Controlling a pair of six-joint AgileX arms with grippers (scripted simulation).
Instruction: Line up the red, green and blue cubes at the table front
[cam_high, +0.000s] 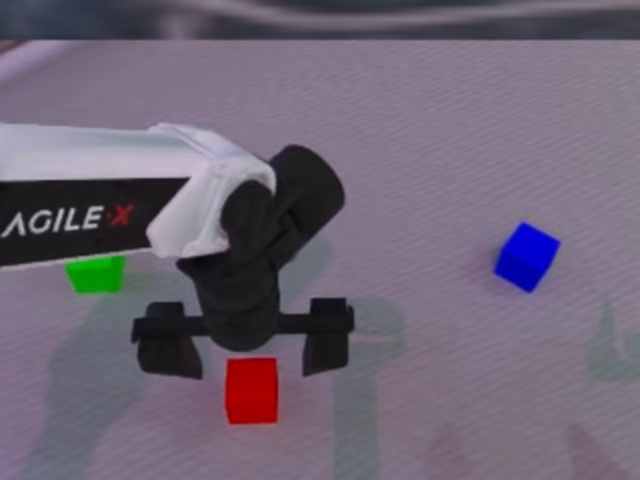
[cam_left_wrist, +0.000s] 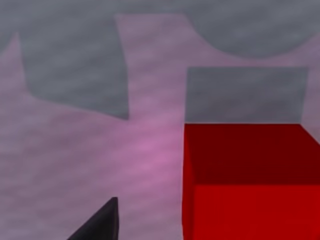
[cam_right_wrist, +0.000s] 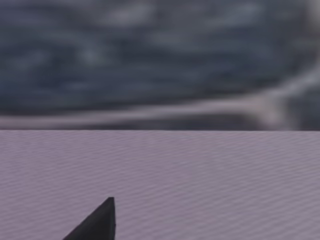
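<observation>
Our left claw (cam_high: 243, 345) hangs over the front middle of the table (cam_high: 420, 130) with its fingers wide apart, holding nothing. The red cube (cam_high: 251, 390) sits on the table just in front of the gap between them. The green cube (cam_high: 96, 273) peeks out from under our left arm. The blue cube (cam_high: 526, 256) sits well apart, to the right. We see only one fingertip (cam_right_wrist: 95, 222) of our right claw, so we cannot tell how it stands.

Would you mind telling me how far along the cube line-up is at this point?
Nothing looks lined up yet: the green cube lies left, the blue cube far right and farther back. In hand: the left end effector, fingers open, sits over the red cube near the table front, not gripping it. The right arm is out of the top view.
</observation>
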